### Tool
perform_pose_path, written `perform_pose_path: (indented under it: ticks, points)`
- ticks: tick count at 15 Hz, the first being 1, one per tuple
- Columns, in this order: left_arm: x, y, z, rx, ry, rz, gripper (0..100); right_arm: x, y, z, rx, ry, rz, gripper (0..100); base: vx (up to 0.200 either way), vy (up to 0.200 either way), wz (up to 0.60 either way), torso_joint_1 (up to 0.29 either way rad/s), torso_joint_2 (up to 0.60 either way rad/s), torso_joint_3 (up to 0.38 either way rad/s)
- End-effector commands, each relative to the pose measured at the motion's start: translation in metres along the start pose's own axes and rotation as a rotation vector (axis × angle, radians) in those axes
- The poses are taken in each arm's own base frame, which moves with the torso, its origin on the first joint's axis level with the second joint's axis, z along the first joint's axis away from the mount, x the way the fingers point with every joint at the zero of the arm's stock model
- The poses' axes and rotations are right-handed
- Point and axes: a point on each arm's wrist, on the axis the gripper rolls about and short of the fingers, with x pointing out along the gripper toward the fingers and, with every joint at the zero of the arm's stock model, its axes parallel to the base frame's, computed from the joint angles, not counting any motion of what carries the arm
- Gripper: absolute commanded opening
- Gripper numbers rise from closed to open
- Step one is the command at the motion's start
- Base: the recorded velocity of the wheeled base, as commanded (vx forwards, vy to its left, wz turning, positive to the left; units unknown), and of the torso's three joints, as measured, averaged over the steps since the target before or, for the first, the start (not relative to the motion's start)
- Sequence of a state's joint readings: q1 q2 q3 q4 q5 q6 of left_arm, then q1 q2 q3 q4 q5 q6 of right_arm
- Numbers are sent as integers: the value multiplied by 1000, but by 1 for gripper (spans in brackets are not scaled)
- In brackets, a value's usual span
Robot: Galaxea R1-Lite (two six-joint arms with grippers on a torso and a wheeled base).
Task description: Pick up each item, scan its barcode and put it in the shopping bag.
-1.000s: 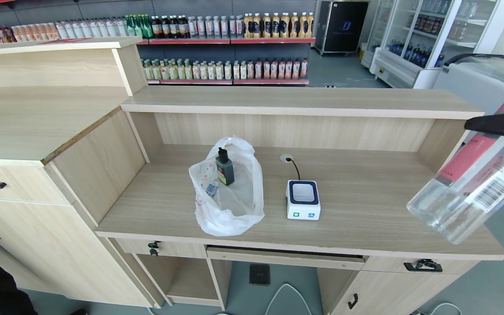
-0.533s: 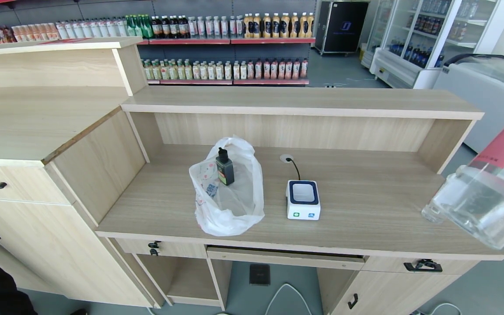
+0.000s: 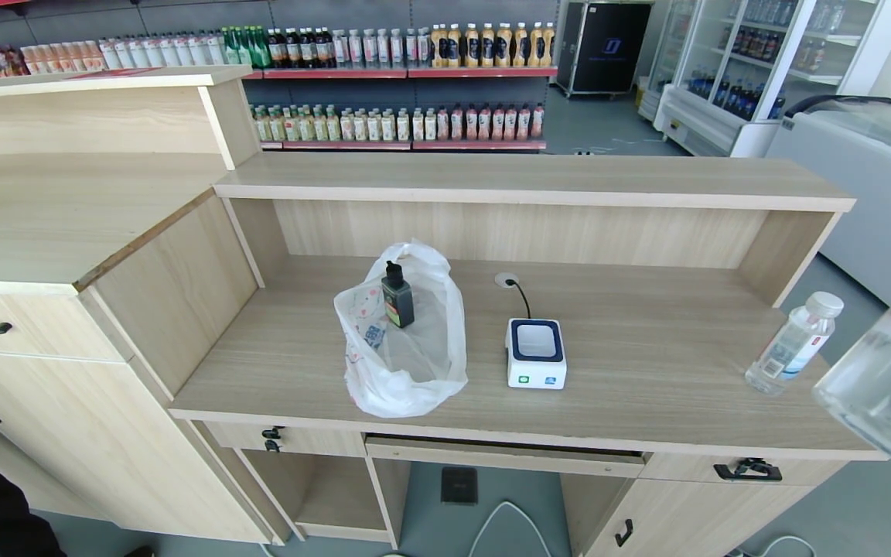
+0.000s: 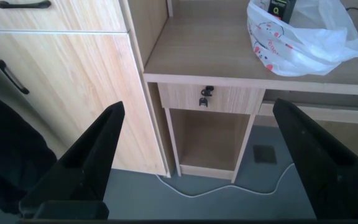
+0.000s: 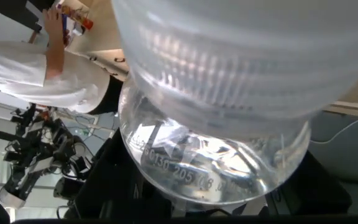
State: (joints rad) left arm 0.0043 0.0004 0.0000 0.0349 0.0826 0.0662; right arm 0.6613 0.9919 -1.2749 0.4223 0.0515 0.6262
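A white plastic shopping bag (image 3: 403, 363) lies open on the wooden counter (image 3: 646, 363), with a dark pump bottle (image 3: 397, 296) standing in it. Right of the bag sits the white barcode scanner (image 3: 536, 353). A small water bottle (image 3: 793, 344) stands upright near the counter's right end. A large clear water bottle (image 3: 890, 387) hangs tilted off the counter's right edge; my right gripper (image 5: 216, 199) is shut on the large bottle (image 5: 216, 93). My left gripper (image 4: 197, 162) is open with nothing between its fingers, raised in front of the counter, and the bag (image 4: 303, 37) is beyond it.
A raised shelf (image 3: 530, 182) runs along the counter's back and a tall cabinet (image 3: 66, 232) stands at its left. The scanner's cable (image 3: 519, 298) leads to a hole in the counter. Store shelves and fridges stand behind.
The large bottle in my right gripper has swung right and down toward the head view's edge, uncovering the small water bottle on the counter. Bag, scanner and pump bottle stayed put.
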Motion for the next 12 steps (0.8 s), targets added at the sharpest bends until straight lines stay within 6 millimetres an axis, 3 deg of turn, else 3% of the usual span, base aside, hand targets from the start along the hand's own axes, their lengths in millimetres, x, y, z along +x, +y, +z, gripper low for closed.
perform_pose_path:
  ticks: [1,12]
  points:
    - [0,0,0,0,0,1,100,-3,1,0,-3,1,17,0,0,0,0,0,0,0]
    - [0,0,0,0,0,1,100,-9,3,-3,3,9,51,0,0,0,0,0,0,0]
